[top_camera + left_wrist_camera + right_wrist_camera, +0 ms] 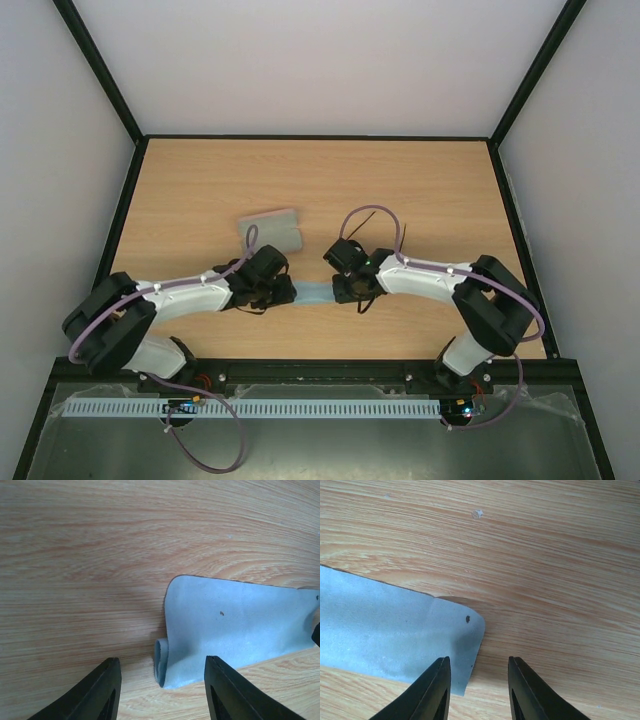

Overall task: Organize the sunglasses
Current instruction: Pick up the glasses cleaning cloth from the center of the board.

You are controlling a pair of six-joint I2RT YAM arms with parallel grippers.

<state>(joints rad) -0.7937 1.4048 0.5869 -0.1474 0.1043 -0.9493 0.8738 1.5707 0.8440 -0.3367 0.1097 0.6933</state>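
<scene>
A light blue cloth [316,295] lies flat on the wooden table between my two grippers. My left gripper [285,292] is open over the cloth's left end, and the curled-up edge of the cloth [161,665] lies between its fingers [162,661]. My right gripper [345,290] is open over the cloth's right corner [455,640]; its left finger is above the cloth and its right finger is above bare wood [479,660]. The sunglasses do not show clearly in any view. A thin dark line [362,222] rises beside the right wrist; I cannot tell what it is.
A pale oblong case [270,230] lies just behind the left gripper. The table has black rails at its left, right and back edges [320,137]. Both arms reach in from the near edge, with looping purple cables [375,215].
</scene>
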